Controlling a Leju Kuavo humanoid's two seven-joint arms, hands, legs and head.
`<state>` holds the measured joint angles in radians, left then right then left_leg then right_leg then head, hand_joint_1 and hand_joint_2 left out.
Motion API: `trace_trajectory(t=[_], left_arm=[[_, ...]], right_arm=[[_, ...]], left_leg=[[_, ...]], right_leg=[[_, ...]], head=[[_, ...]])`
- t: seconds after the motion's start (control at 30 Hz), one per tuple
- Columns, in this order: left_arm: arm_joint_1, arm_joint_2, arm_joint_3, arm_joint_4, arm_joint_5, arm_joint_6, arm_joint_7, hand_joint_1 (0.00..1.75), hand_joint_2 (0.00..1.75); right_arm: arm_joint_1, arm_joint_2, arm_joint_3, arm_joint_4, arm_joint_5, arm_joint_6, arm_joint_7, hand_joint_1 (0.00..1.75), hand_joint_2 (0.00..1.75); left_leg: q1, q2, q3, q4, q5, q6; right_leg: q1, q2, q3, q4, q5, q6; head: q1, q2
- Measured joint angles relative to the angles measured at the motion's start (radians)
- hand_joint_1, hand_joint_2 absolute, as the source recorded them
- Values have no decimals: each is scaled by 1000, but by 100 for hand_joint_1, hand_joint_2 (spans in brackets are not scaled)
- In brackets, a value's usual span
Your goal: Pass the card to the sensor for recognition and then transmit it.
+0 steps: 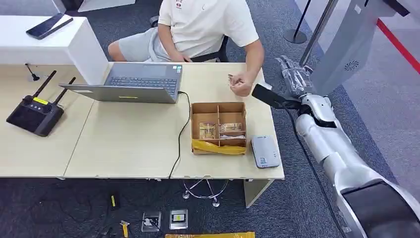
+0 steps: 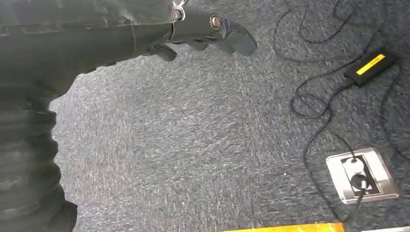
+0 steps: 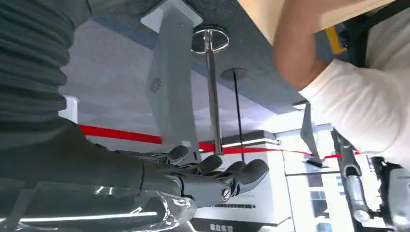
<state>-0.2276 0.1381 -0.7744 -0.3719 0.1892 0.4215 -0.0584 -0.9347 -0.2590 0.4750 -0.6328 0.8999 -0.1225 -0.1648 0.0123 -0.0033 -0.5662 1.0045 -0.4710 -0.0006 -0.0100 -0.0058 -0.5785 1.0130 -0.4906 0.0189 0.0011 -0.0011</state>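
Presently the right robot hand is raised beyond the counter edge, fingers extended and apart, holding nothing. Just beside it, a person's hand pinches the card. The left robot hand hangs over carpet, fingers loose, empty.

Right arm reached forward past the table's right edge, silver segments rising from the lower right corner of the head view. Right hand stretched out beyond the table's far right corner, fingers extended and slightly apart, holding nothing. Left hand hung low over the floor, fingers loosely extended, holding nothing.
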Motion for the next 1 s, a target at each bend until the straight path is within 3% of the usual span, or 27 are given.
trace_trajectory(t=[0.13, 0.57, 0.77, 1.0], left_arm=[[18, 0, 5, 0, 18, 11, -10, 0, 175], [54, 16, 32, 2, 50, 11, -35, 0, 175], [62, 23, 51, 1, 48, 9, -36, 0, 175], [65, 26, 56, 0, 31, 4, -36, 0, 175]], right_arm=[[77, -62, -38, -91, -29, 45, 28, 0, 175], [417, -252, -140, -526, -106, 306, 145, 0, 175], [500, -290, -147, -705, -136, 389, 186, 0, 175], [552, -274, -120, -820, -134, 392, 206, 0, 175]], left_leg=[[0, 0, 0, 0, 0, 0], [0, 0, 0, 0, -1, -1], [0, 0, 0, -1, -1, -1], [0, 0, -1, -1, -1, -1]], right_leg=[[0, 0, 0, -1, 0, 0], [0, 0, 0, -1, 0, 0], [0, 0, 1, -1, 0, 0], [0, 0, 1, -1, 0, 0]], head=[[1, 0], [0, 0], [1, 0], [1, 0]])
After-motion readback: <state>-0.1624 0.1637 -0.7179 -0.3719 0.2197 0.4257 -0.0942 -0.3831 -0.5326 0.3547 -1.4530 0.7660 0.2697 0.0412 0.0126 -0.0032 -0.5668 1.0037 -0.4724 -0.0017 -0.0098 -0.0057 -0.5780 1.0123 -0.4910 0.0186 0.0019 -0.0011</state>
